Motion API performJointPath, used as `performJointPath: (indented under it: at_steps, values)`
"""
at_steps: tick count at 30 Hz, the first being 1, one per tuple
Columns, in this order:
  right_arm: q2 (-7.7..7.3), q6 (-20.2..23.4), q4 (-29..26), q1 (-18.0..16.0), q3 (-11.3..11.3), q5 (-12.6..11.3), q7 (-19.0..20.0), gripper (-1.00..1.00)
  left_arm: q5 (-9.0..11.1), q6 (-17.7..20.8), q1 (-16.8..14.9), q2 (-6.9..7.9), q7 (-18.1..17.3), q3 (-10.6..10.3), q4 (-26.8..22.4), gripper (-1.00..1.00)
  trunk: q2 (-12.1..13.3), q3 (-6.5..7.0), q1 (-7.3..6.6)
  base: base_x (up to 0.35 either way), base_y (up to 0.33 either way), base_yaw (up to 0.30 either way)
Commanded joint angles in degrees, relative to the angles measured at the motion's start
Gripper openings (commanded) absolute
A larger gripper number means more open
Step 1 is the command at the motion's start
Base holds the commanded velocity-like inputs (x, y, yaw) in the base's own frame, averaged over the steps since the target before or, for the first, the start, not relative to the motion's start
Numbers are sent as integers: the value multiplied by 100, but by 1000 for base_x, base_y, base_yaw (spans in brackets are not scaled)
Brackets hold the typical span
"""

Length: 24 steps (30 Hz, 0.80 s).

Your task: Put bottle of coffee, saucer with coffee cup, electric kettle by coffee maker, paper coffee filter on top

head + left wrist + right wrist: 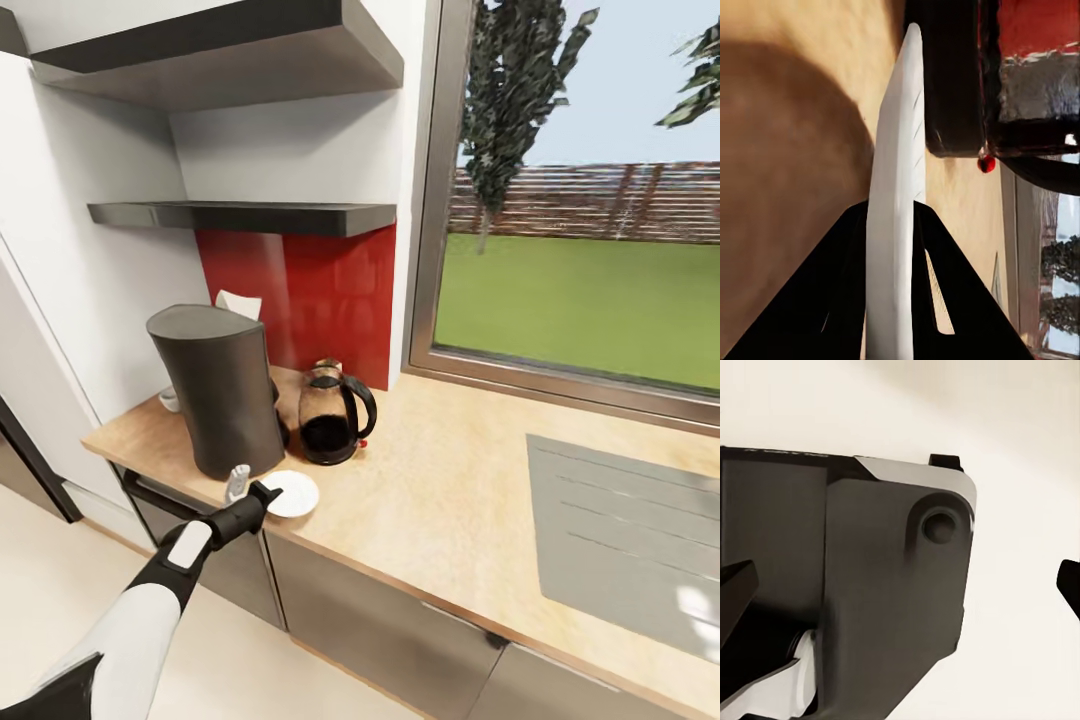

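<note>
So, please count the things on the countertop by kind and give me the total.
Coffee maker: 1
Electric kettle: 1
Saucer: 1, held at its rim by the left hand
Small white item behind the coffee maker, too hidden to identify: 1
Small white cup or bowl at the coffee maker's left side: 1
Total: 5

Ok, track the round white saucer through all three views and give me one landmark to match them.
Head view: the round white saucer lies at the counter's front edge, before the dark coffee maker, pinched by the left gripper.
Left wrist view: seen edge-on between the black fingers.
Right wrist view: not in it.
Shared landmark: the glass electric kettle.
</note>
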Motion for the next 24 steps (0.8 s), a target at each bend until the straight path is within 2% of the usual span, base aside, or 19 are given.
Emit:
performJointPath:
  at_steps: [1,24]
  values:
    - [-1,23,-7,-4,47,-53,7,100,7,43,-6,-11,6,39,-2,-100,-12,-12,4,83,0,0]
    - [0,23,-10,-8,50,-54,6,100,-2,45,2,-80,6,14,8,-100,-12,-12,4,51,0,0]
